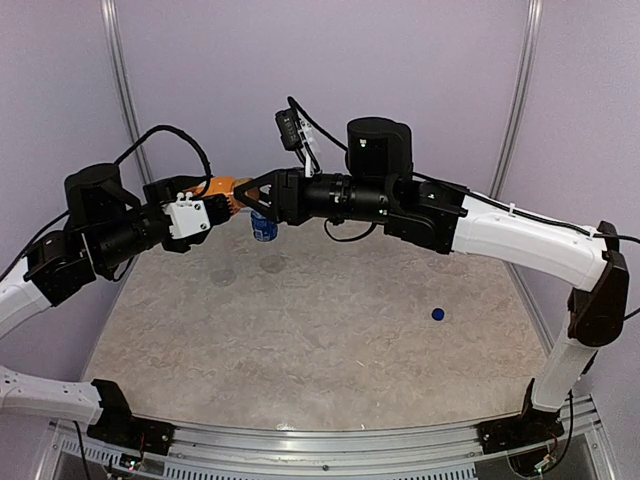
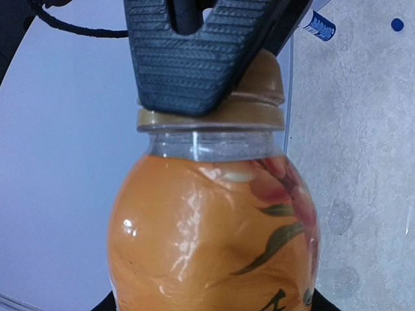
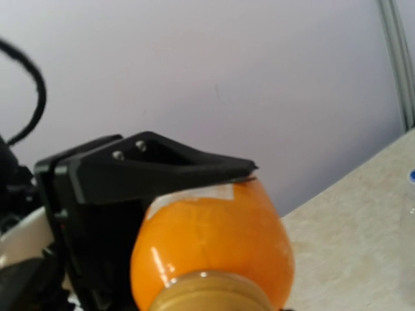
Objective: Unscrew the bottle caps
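Your arms meet above the blue-labelled bottle [image 1: 263,229]. Left jaws clamp the orange bottle [image 1: 224,188], which lies level with its cap [image 2: 264,79] toward the right jaws. Whether those grip it, you cannot tell.

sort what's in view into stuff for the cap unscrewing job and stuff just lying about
For the job: orange bottle, orange-brown cap, blue-labelled bottle, loose blue cap.
Just there: black cable, metal frame post.
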Available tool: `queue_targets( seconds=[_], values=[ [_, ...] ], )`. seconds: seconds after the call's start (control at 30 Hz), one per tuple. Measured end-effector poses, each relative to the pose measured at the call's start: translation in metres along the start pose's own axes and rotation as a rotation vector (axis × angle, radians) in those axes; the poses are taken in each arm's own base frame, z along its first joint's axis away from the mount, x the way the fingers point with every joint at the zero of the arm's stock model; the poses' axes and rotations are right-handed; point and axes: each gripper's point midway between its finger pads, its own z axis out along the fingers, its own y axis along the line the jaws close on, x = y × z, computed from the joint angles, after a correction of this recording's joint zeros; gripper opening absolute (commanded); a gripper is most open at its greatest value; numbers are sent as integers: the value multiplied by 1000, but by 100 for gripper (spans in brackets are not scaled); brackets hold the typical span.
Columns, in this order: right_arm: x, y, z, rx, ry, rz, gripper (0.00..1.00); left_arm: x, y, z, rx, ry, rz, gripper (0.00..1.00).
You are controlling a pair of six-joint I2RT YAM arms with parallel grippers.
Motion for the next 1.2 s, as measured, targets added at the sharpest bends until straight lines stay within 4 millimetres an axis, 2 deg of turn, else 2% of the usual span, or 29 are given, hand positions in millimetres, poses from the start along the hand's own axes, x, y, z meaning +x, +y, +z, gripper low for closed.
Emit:
queue_targets(
  seconds=[0.03,0.07,0.27,0.37,0.5,0.63,0.7,0.8,1.0,1.03,1.07,1.13,1.17,1.2],
  values=[
    [0,1,0,-4,2,3,17,0,0,0,-1,1,0,45],
    [0,1,0,-6,3,-3,1,0,1,0,-3,3,1,45],
    [5,1,1,-15,24,-6,0,2,-5,-2,29,10,-28,42],
    [13,10,2,-47,58,-64,0,-2,-11,-13,135,5,-88,38],
    [31,43,1,-103,95,-334,0,-13,-28,-42,347,-28,-207,34],
    [64,77,-6,-148,142,-662,0,-27,-59,-79,594,-71,-317,33],
    [78,86,-7,-156,168,-804,0,-32,-75,-95,706,-78,-363,32],
    [94,98,-11,-140,191,-1020,0,-37,-88,-109,810,-90,-400,31],
    [114,107,-16,-57,221,-1400,1,-42,-105,-122,917,-105,-394,31],
    [114,106,-16,-47,217,-1430,23,-41,-105,-122,918,-103,-391,31],
    [114,104,-15,-33,209,-1461,56,-41,-105,-121,917,-102,-387,30],
    [115,101,-15,-6,190,-1492,91,-39,-106,-119,913,-89,-384,29],
    [114,95,-15,34,190,-1498,98,-40,-106,-119,918,-91,-402,29],
    [114,88,-16,65,203,-1495,99,-42,-104,-117,903,-98,-416,30]
  ],
)
